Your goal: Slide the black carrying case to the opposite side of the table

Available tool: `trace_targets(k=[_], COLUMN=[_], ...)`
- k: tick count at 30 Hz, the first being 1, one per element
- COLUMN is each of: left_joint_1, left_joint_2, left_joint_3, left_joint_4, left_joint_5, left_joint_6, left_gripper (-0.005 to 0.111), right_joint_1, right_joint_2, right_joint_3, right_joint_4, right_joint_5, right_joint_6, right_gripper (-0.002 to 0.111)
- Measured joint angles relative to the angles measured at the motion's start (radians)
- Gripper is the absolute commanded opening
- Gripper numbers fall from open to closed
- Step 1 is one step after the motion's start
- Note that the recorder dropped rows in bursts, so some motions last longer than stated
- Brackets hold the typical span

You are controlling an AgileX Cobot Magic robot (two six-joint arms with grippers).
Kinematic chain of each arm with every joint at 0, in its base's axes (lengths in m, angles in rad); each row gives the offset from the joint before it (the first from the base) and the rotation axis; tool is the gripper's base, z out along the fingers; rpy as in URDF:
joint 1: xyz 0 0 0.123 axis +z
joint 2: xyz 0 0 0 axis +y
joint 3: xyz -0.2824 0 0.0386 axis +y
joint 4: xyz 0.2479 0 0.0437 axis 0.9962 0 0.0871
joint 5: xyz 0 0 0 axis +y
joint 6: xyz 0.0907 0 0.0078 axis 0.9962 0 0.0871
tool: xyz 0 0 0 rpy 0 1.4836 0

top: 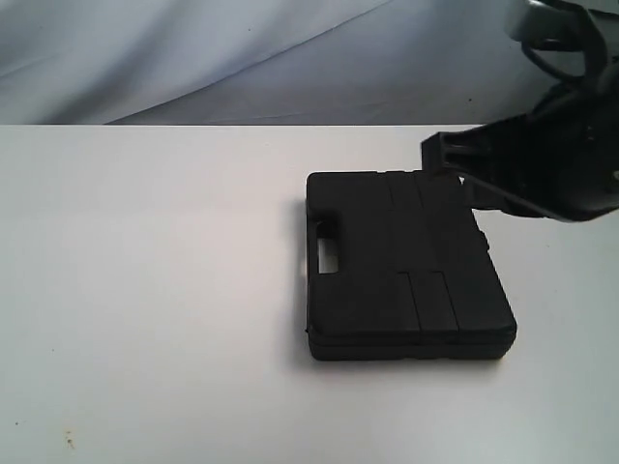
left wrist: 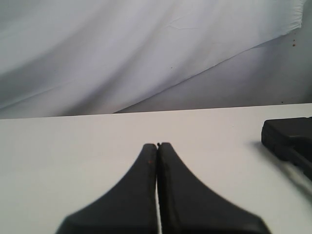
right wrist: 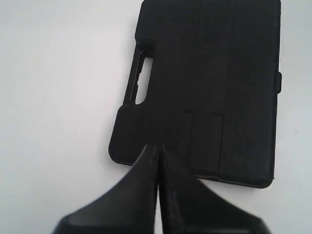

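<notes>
The flat black case [top: 406,266] lies on the white table [top: 145,290], right of the middle in the exterior view, with its handle cut-out facing left. My right gripper [top: 443,155] hangs over the case's far right corner. In the right wrist view this gripper [right wrist: 158,148] is shut with nothing held, its tips over one edge of the case [right wrist: 209,78]. My left gripper [left wrist: 157,145] is shut and empty above bare table [left wrist: 73,161]; a corner of the case [left wrist: 287,139] shows at the edge of that view. The left arm is out of the exterior view.
A pale blue-grey cloth backdrop [top: 242,58] hangs behind the table's far edge. Small specks [top: 68,440] mark the tabletop near the front left. Bare tabletop stretches left of the case.
</notes>
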Motion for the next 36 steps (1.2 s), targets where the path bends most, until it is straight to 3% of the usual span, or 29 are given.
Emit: trace_targets(k=[28, 36], left_joint_1=[0.0, 0.0], left_joint_2=[0.0, 0.0], left_joint_3=[0.0, 0.0], left_joint_4=[0.0, 0.0], left_joint_5=[0.0, 0.0], left_joint_6=[0.0, 0.0], left_gripper=[0.0, 0.0], right_joint_1=[-0.002, -0.109], right_joint_2=[-0.522, -0.614], right_joint_3=[0.465, 0.556], right_joint_4=[-0.01, 0.032], right_joint_5=[-0.193, -0.255], right_joint_6=[0.086, 0.04], right_gripper=[0.0, 0.0])
